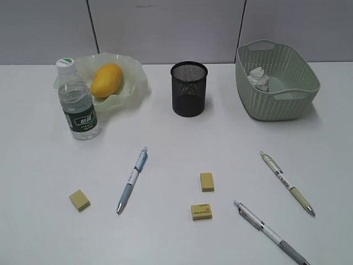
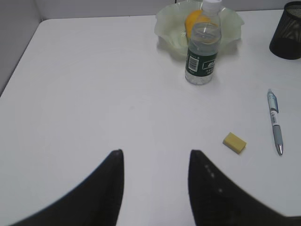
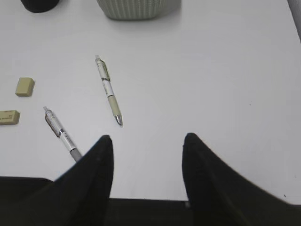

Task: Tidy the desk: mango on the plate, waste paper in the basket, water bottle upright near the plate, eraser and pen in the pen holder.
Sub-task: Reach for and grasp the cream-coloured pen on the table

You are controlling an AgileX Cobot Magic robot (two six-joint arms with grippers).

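The mango (image 1: 106, 80) lies on the wavy green plate (image 1: 135, 83) at the back left. The water bottle (image 1: 78, 102) stands upright in front of the plate. The waste paper (image 1: 258, 78) lies in the basket (image 1: 276, 99). The black pen holder (image 1: 188, 89) stands at the middle back. Three yellow erasers (image 1: 79, 200) (image 1: 207, 181) (image 1: 201, 211) and three pens (image 1: 132, 179) (image 1: 287, 182) (image 1: 270, 233) lie on the desk. My left gripper (image 2: 156, 157) is open and empty, near the left eraser (image 2: 234, 142). My right gripper (image 3: 148, 141) is open and empty, near two pens (image 3: 108, 89) (image 3: 61, 133).
The desk (image 1: 44, 165) ends at a grey panel wall behind. In the right wrist view the desk's front edge runs just under the fingers, and two erasers (image 3: 24, 86) (image 3: 8, 117) lie at the left.
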